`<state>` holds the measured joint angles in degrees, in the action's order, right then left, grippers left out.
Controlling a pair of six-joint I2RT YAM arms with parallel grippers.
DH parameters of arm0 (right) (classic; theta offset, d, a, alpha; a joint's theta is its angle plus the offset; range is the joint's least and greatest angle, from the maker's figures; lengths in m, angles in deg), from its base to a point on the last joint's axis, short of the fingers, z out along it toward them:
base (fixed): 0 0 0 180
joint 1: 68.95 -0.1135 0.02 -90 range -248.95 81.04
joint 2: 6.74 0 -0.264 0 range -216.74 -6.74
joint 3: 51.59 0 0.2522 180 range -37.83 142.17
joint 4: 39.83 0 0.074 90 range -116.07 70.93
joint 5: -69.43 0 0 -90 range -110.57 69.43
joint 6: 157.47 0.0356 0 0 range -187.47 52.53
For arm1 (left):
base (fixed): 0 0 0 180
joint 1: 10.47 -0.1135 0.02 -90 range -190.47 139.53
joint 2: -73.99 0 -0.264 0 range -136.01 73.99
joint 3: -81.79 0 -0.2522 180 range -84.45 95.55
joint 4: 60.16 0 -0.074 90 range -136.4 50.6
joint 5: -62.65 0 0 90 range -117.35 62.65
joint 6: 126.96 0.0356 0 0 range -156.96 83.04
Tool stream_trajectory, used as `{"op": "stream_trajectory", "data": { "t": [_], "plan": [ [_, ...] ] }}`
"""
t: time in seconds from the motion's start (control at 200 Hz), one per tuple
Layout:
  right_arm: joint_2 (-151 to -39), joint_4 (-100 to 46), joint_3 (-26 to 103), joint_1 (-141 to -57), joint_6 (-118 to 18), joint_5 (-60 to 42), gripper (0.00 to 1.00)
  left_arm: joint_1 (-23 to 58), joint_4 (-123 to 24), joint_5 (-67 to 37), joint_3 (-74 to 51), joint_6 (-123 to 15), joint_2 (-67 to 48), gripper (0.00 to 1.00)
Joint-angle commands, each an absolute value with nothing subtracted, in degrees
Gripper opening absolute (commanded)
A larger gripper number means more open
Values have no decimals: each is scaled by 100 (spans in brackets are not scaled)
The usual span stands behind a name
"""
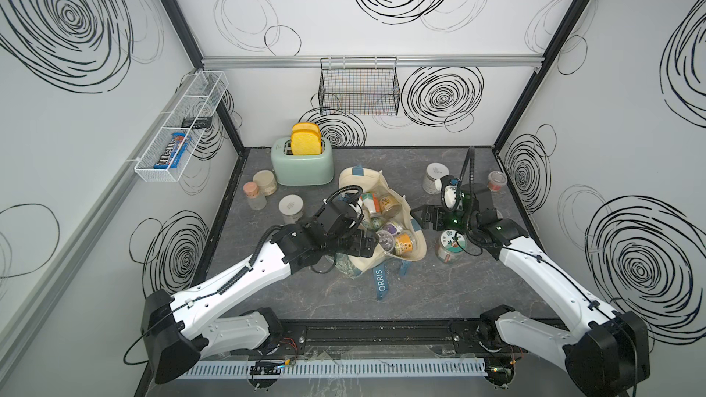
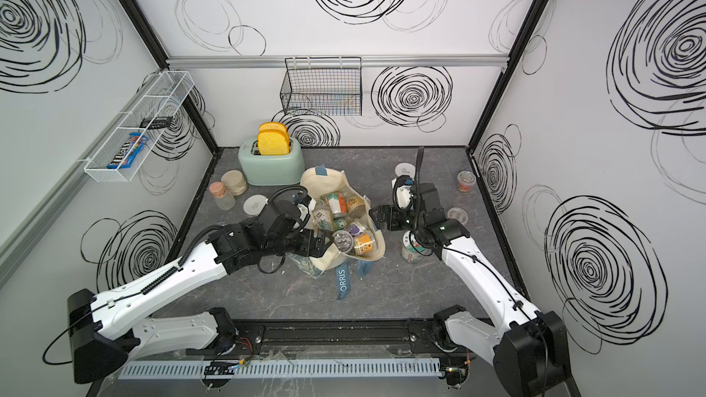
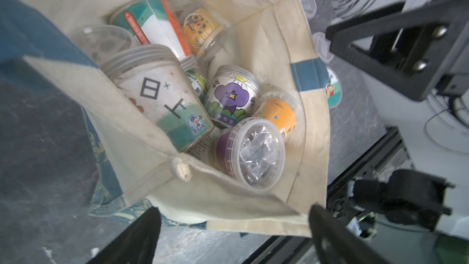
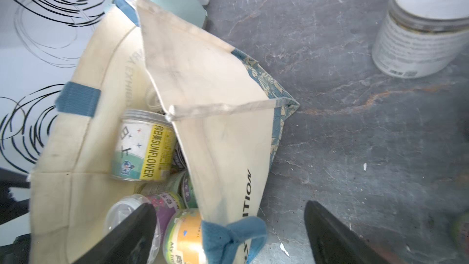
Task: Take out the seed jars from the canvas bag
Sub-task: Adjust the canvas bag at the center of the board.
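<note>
The cream canvas bag with blue-grey straps [image 1: 357,181] slumps mid-bench [image 1: 477,292], its mouth gaping upward and labelled seed jars [image 1: 382,208] heaped inside. The left hand [image 1: 373,243], fingers spread and empty, hovers at the bag's 8 o'clock rim. A clear-lidded purple jar [image 3: 253,156] lies just beyond, lid tipped toward it; I judge that the nearer pick. The right hand [image 1: 418,216], equally spread and empty, sits at 3 o'clock. Free bench lies toward 5 o'clock.

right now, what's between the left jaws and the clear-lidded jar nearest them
Only the near wall of the canvas bag: in the left wrist view its rim crosses between the open left jaws and the clear-lidded jar.
</note>
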<state>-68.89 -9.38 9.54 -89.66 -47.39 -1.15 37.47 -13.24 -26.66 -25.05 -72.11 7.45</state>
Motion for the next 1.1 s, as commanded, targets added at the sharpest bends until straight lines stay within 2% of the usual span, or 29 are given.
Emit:
{"op": "stream_trajectory", "data": {
  "t": [0.0, 0.125, 0.2, 0.275, 0.375, 0.47, 0.64, 0.78, 0.815, 0.971, 1.096],
  "plan": [
    [-6962, -1110, 1014, -8969, -4764, 162, 97, 3678, -1315, -2804, -2320, -7197, 725, 96],
    [-7238, -1215, 1038, -9017, -4734, 208, 94, 3601, -1337, -2802, -2341, -7111, 585, 100],
    [-7498, -1123, 1298, -9192, -4941, 223, 92, 3586, -1365, -2838, -2310, -7049, 470, 91],
    [-7777, -750, 1669, -9541, -5100, -313, 87, 3579, -1478, -2842, -2324, -6981, 406, 71],
    [-8019, -517, 1840, -9562, -4948, -688, 73, 3539, -1536, -2949, -2319, -6914, 352, 41],
    [-8074, -434, 1864, -9565, -4771, -1021, 59, 3421, -1567, -2945, -2319, -6873, 346, 26],
    [-7910, -732, 1552, -9780, -4444, -1361, 37, 3150, -1626, -2997, -2210, -6712, 338, 12],
    [-7769, -1058, 1252, -10007, -4103, -1666, 24, 2915, -1652, -3017, -1907, -6504, 165, 5],
    [-7730, -1186, 1177, -10036, -4007, -1706, 22, 2866, -1661, -3037, -1809, -6445, 105, 0],
    [-7729, -1698, 1079, -10154, -3690, -1908, 15, 2660, -1808, -3103, -1389, -6226, -208, 0],
    [-7847, -2136, 1092, -10233, -3460, -2017, 15, 2516, -1954, -3106, -1059, -6007, -526, 0]
  ]
}}
